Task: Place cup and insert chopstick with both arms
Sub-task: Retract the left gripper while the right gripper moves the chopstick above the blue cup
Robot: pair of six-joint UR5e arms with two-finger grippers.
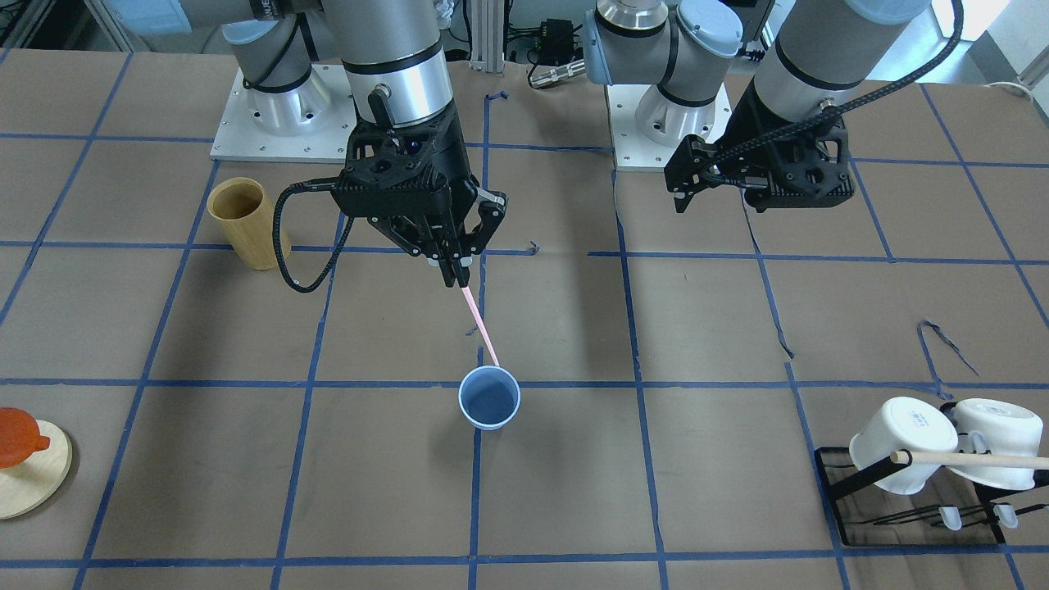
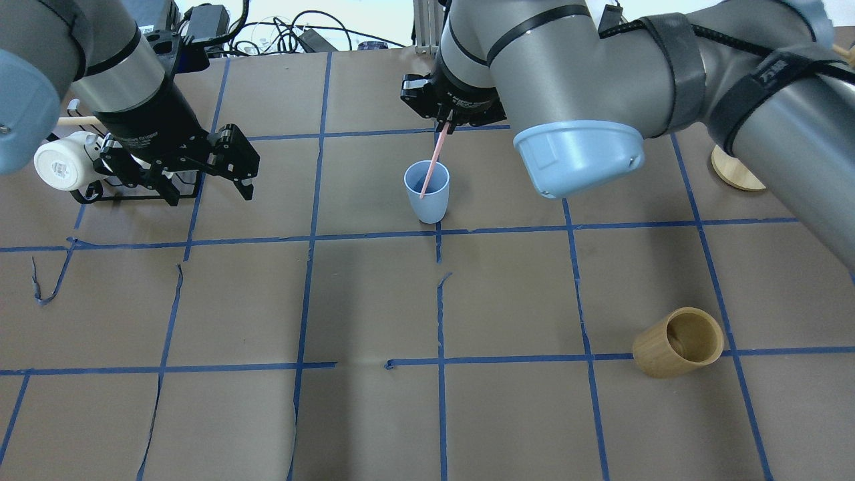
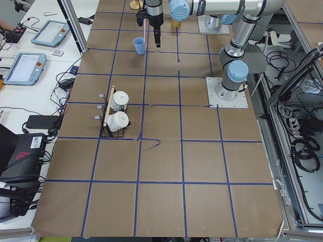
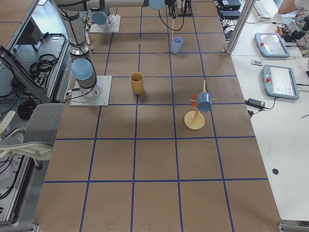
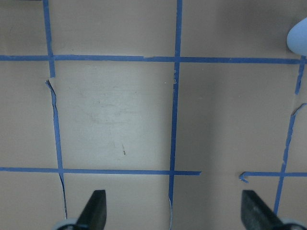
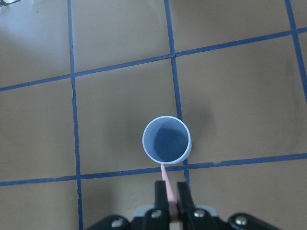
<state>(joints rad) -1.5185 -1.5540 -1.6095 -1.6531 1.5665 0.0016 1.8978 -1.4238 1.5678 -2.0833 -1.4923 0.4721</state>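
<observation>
The light blue cup (image 1: 489, 398) stands upright on the brown table near its middle; it also shows in the overhead view (image 2: 427, 190) and in the right wrist view (image 6: 166, 140). My right gripper (image 1: 453, 274) is shut on the top end of the pale pink chopstick (image 1: 479, 324) and holds it tilted above the table. The stick's lower tip is at the cup's rim on the robot's side (image 6: 163, 168). My left gripper (image 2: 210, 190) is open and empty, above bare table beside the mug rack.
A tan bamboo cylinder (image 1: 240, 221) stands by the right arm's base. A black rack (image 1: 910, 500) with two white mugs and a wooden rod (image 1: 975, 460) is at the left arm's side. A round wooden stand (image 1: 33, 479) with an orange piece sits at the opposite end.
</observation>
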